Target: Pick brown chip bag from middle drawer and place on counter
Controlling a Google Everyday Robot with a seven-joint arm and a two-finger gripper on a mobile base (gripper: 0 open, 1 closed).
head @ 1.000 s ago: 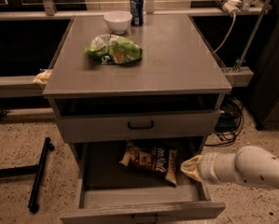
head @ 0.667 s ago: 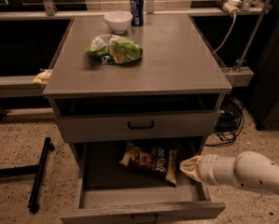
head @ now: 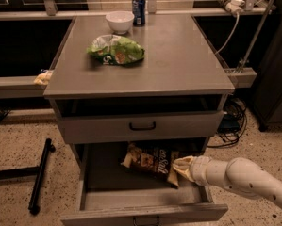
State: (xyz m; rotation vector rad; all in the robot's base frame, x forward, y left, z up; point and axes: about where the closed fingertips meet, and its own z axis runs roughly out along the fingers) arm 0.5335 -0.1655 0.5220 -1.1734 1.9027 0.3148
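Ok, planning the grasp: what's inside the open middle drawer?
The brown chip bag lies in the middle drawer, toward the back right. The gripper sits at its right end, covering that corner. The drawer's rear is hidden under the closed drawer above.

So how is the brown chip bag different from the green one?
Colour: the brown chip bag is dark brown with tan ends, while the green chip bag is bright green with a pale end.
Place: the brown bag lies down in the open middle drawer, the green bag up on the counter.
Contact: the robot's pincer is at the brown bag's right end, not at the green bag.
Both are crinkly snack bags lying flat.
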